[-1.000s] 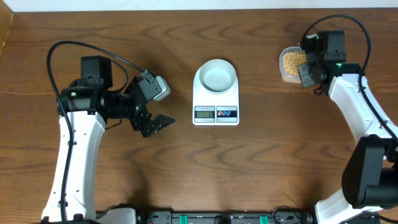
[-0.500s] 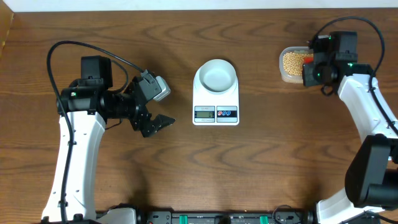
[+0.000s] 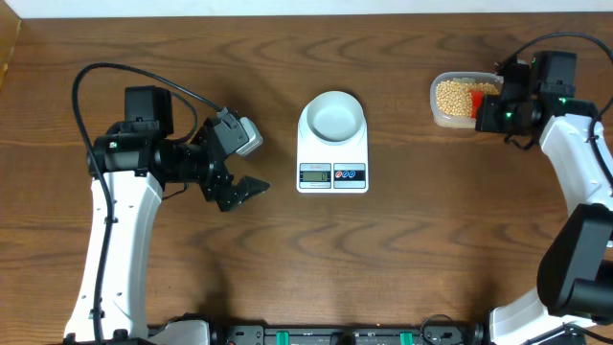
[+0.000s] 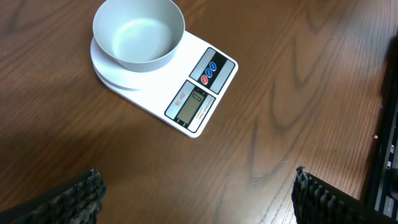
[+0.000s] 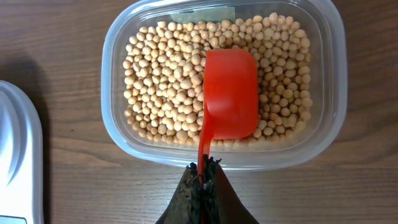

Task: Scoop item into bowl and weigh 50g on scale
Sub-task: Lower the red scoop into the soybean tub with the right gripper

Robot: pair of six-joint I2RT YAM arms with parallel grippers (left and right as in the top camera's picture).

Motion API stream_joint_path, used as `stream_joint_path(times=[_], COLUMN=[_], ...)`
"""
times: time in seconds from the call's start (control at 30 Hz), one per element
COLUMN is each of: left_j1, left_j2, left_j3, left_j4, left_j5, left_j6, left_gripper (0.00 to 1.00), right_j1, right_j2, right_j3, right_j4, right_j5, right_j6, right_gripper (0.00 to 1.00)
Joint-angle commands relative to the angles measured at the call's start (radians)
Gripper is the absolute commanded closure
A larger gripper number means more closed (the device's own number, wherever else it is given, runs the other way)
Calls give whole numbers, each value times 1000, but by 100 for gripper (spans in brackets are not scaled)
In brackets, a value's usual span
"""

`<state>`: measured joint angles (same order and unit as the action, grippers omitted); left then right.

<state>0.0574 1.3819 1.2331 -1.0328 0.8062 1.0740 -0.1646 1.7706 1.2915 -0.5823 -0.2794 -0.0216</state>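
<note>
The white bowl (image 3: 332,117) stands empty on the white scale (image 3: 332,161) at the table's middle; both show in the left wrist view, the bowl (image 4: 138,34) and the scale (image 4: 193,106). Tan beans (image 5: 168,81) fill a clear tub (image 5: 118,134) at the far right (image 3: 453,99). My right gripper (image 5: 204,171) is shut on the handle of a red scoop (image 5: 231,93), whose empty cup lies over the beans in the tub. My left gripper (image 4: 199,193) (image 3: 239,190) is open and empty, left of the scale.
A dark strip (image 4: 388,124) runs along the right edge of the left wrist view. The scale's edge (image 5: 15,155) shows at the left of the right wrist view.
My right gripper has turned, so the beans and the red scoop now show from above. The left arm has not moved.
</note>
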Motion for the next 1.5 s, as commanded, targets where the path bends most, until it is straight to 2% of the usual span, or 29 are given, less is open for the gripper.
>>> stream_joint_path(times=[0.0,0.27,0.9,1.47], left_j1=[5,5,5,5], left_j2=[-3,-3,-3,-3], left_j3=[16,16,16,16], left_j4=[-5,-5,-5,-5], left_j5=[13,13,13,13], left_j6=[6,6,6,6], left_gripper=[2,2,2,2], right_j1=[-13,-13,-110,-185], right_j2=[27,117,117,148], right_j3=[4,4,4,4], right_j4=[-13,-13,-12,8], right_j5=[-64,-168,-187,-338], right_j6=[26,54,97,186], right_gripper=[99,99,99,99])
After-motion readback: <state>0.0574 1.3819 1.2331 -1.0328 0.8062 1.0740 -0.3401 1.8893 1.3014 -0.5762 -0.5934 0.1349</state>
